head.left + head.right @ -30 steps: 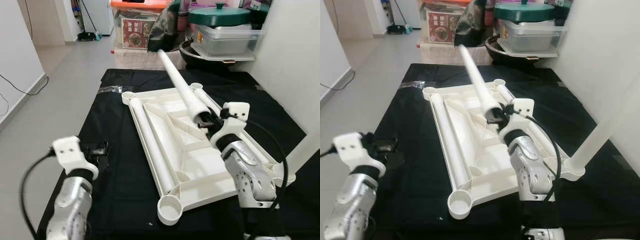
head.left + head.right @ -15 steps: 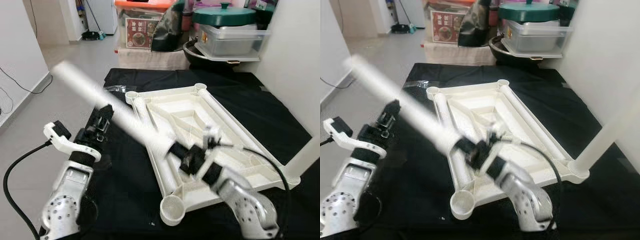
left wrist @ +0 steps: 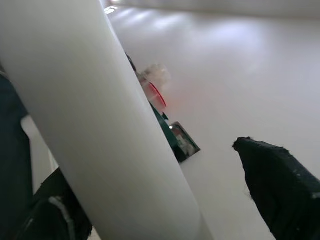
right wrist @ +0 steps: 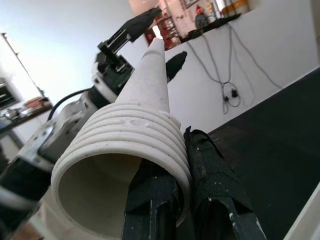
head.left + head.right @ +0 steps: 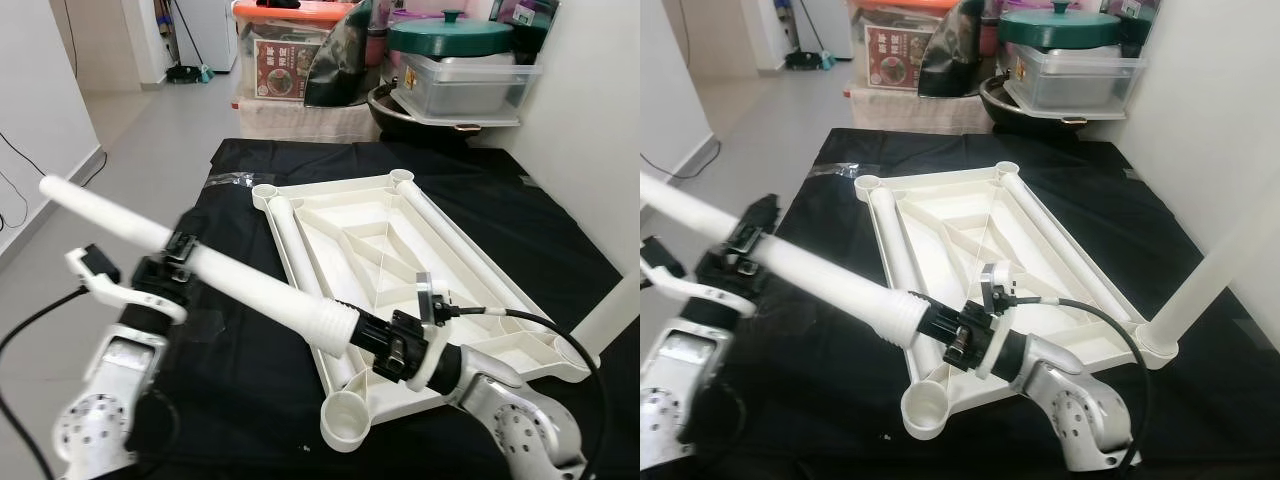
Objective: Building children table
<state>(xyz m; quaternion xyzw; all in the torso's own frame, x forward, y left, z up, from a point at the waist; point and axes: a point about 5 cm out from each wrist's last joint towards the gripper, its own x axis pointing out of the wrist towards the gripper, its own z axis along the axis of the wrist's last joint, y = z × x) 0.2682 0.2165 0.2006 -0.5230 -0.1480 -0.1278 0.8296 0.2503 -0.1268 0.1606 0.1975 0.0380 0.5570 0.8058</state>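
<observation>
The right gripper is pinching the table leg by its ribbed end. The left gripper is straddling the leg, fingers spread. The right wrist view is revealing the leg's hollow end.

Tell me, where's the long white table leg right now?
The table leg hangs slanted over the black cloth, left of the upturned tabletop, held between left claw and right claw.

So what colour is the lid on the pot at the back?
Dark green lid, clearest in the left eye view.

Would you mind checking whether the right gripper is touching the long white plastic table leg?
Touching. The right wrist view shows the right gripper pinching the long white plastic table leg at its threaded rim, one black finger pressed against the ridges.
</observation>
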